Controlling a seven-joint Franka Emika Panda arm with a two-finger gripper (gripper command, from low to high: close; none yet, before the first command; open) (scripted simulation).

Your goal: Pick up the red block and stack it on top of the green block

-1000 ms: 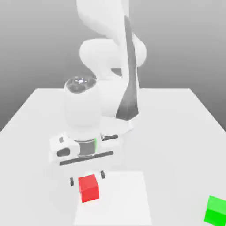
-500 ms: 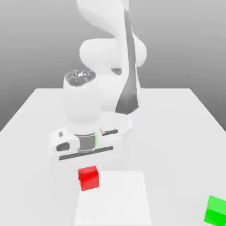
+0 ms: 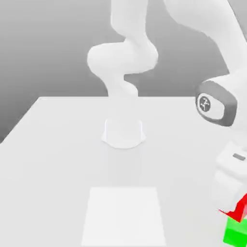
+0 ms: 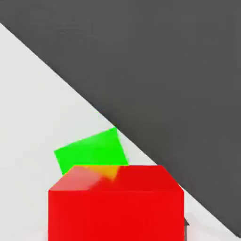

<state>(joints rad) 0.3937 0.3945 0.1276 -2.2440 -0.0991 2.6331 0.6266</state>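
a: grey backdrop sat behind a white table [image 3: 53,144], with a paler white square patch [image 3: 124,214] on its near middle. what stood furthest to the exterior view's left?

b: bare tabletop. moving right, the white arm's base [image 3: 124,131] stood at the far middle, and the arm [image 3: 144,43] rose, looped overhead and came down at the exterior view's right edge.

a: and the hand?

b: the gripper [image 3: 236,207] hung low at the near right corner, jaws closed tight on the red block [image 3: 237,210]. the block looked tilted in the exterior view, lifted off the table.

a: where was the green block?

b: the green block [image 3: 236,232] rested on the table at the near right, directly under the red one. in the exterior view the two looked nearly touching; i couldn't tell if they met.

a: the hand view?

b: the red block [image 4: 115,207] sat close to the camera, with the green block [image 4: 91,150] beyond it on the white surface, partly covered. the table's edge [image 4: 70,89] ran diagonally against dark ground.
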